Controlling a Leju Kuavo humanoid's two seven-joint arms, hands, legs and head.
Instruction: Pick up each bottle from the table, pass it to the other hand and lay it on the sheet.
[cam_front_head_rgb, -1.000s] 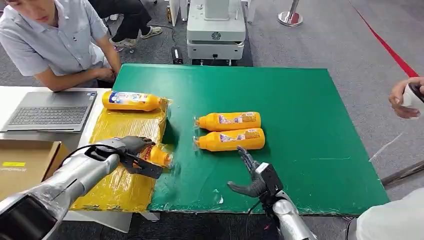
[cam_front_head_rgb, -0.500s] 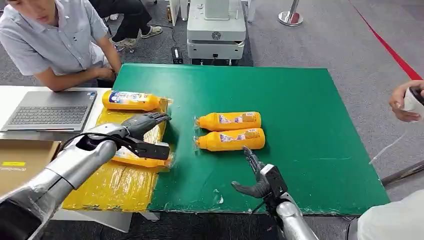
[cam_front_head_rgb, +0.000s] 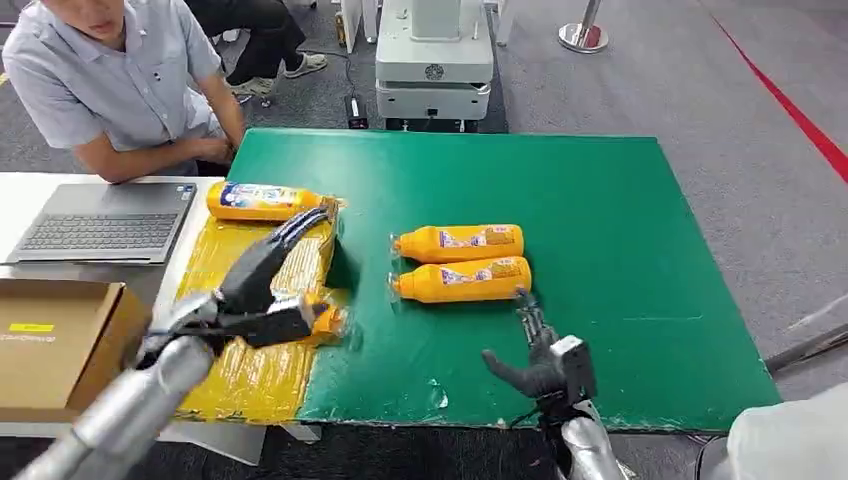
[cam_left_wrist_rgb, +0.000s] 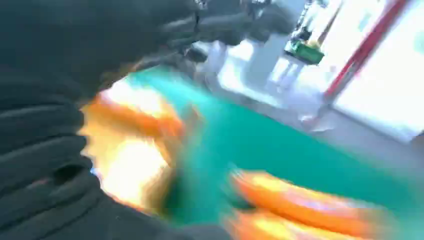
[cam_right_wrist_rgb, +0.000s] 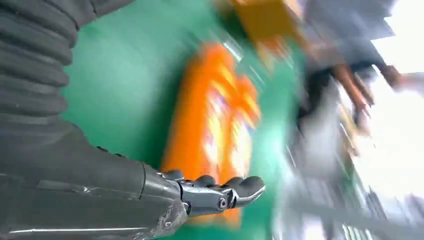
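No text can be read. Printed labels are seen on the bottles (cam_front_head_rgb: 462, 242), in blue and white on the one at the sheet's far end (cam_front_head_rgb: 262, 201), but the wording is too small. A yellow sticker on the cardboard box (cam_front_head_rgb: 55, 335) is likewise illegible.

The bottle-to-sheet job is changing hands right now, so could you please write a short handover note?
Left hand: open, fingers spread above the yellow sheet, over the near bottle lying there.
Right hand: open, empty, just short of the two bottles on the green table.
Done: two bottles lie on the sheet, the far bottle at its far edge and the near one.
Left: the upper table bottle and the lower table bottle, side by side, each to be picked up, passed across and laid down.
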